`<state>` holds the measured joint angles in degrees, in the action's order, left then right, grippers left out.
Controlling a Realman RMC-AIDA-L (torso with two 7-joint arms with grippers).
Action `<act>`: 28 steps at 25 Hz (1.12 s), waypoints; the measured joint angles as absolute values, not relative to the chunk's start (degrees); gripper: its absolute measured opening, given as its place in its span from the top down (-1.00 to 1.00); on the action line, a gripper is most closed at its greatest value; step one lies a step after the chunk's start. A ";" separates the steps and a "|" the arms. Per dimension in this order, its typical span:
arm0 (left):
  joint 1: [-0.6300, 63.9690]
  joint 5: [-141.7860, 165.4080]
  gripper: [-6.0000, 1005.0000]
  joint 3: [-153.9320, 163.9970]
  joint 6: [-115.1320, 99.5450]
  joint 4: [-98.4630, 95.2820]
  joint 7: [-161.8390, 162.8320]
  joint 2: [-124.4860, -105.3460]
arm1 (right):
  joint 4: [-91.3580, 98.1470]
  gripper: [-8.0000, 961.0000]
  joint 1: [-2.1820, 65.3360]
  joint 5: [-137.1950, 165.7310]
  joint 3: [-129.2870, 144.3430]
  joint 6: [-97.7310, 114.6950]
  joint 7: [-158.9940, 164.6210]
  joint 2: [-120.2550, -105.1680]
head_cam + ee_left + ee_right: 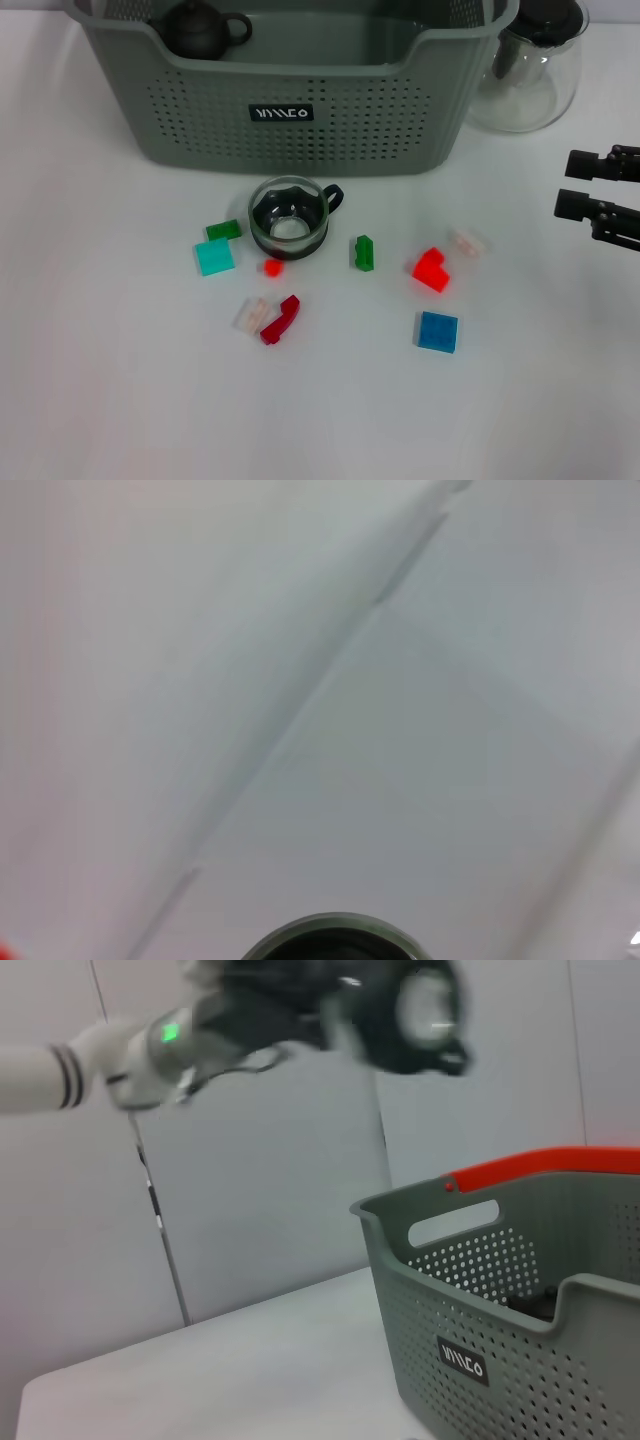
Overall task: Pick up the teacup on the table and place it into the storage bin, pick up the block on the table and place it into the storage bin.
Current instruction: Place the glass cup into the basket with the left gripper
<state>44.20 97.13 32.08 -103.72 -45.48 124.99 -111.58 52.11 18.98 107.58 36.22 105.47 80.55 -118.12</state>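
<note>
Several blocks lie loose on the table (110,400) nearest the robot, among them a blue block (438,331) and a red block (431,269), so none seems binned yet. Just beyond, the teacup (289,217) stands upright before the bin (300,100), which holds only a dark teapot (200,28). Right gripper (590,185) hovers at the table's right, fingers parted and empty; left gripper (400,1010) hangs high, and its fingers are nearly closed on something.
</note>
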 joint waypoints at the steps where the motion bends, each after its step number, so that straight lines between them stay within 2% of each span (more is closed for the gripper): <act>1: 46.23 98.61 0.87 33.81 -99.88 -44.83 125.80 -110.70 | 52.11 -0.06 18.98 107.58 36.21 105.48 80.55 -118.11; 5: 53.16 107.76 0.87 42.83 -85.27 -44.37 129.64 -108.95 | 52.11 -0.06 18.99 107.65 36.67 105.47 80.51 -118.22; 10: 59.63 121.83 0.86 53.71 -72.77 -44.28 136.24 -109.18 | 52.08 -0.06 18.99 107.79 36.79 105.42 80.50 -118.46; 16: 65.49 139.95 0.85 60.70 -65.21 -39.01 142.83 -112.00 | 51.58 -0.06 18.73 107.85 36.84 105.39 80.50 -118.54; 19: 68.41 147.83 0.84 60.77 -62.22 -34.45 143.56 -114.61 | 50.43 -0.06 18.78 107.85 36.83 105.15 80.46 -118.26; 23: 70.06 154.19 0.84 60.80 -58.94 -31.56 143.74 -117.37 | 49.66 -0.06 18.94 107.85 36.82 104.99 80.43 -118.01; 28: 69.97 157.25 0.83 60.84 -55.28 -30.92 143.90 -119.52 | 49.65 -0.06 18.96 107.85 36.82 104.94 80.42 -118.00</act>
